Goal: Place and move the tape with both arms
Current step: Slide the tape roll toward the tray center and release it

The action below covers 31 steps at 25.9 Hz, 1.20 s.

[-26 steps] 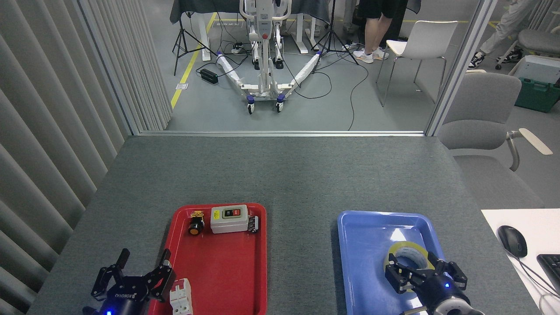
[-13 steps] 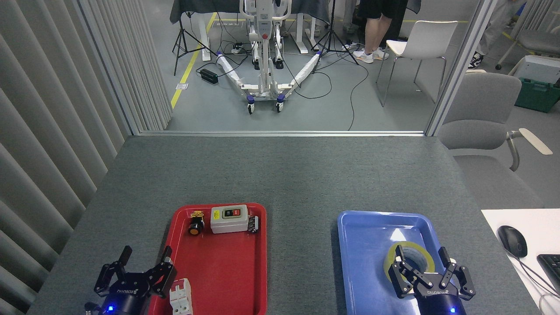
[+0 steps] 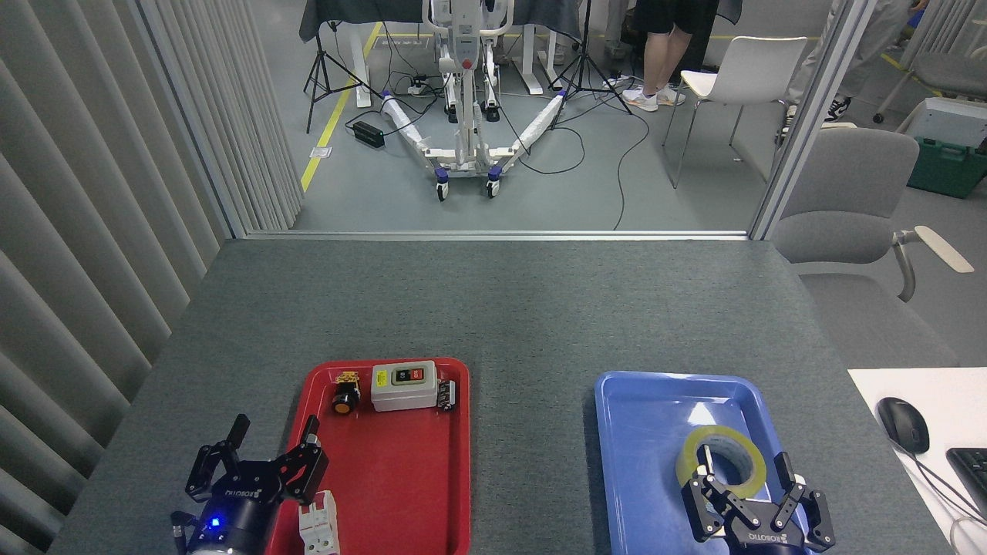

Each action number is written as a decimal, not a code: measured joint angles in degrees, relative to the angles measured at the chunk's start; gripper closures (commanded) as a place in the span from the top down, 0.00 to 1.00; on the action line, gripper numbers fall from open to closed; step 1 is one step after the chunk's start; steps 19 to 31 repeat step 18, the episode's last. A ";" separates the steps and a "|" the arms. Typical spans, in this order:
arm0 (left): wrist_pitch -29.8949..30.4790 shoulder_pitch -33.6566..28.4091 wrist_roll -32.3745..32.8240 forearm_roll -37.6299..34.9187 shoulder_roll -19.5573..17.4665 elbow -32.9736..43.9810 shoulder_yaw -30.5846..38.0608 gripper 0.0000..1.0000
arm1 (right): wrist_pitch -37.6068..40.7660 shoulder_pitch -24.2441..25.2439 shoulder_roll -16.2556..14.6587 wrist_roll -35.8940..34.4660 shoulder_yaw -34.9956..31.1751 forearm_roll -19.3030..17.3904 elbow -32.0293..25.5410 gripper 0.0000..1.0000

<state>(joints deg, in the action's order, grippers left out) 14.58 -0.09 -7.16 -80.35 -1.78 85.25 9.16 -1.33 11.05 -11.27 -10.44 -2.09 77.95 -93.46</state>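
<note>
While the tape (image 3: 722, 460) lies flat in the near right part of the blue tray (image 3: 644, 432) on the table (image 3: 509, 308), the right gripper (image 3: 746, 482) hovers on its near side, well above table height, jaws spread. The left gripper (image 3: 271, 439) has its jaws spread over the left rim of the red tray (image 3: 401, 478), beside a white component (image 3: 319, 524).

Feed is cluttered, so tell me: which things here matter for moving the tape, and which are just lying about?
Job:
tape in the blue tray
right tool, open
left tool, open

Lying about:
red tray
switch box
push button
white breaker
mouse
</note>
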 measured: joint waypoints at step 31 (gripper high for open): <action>-0.10 -0.60 -0.19 -6.24 0.63 0.48 -1.06 1.00 | -0.44 -1.93 0.08 -0.10 -0.10 -0.02 2.94 1.00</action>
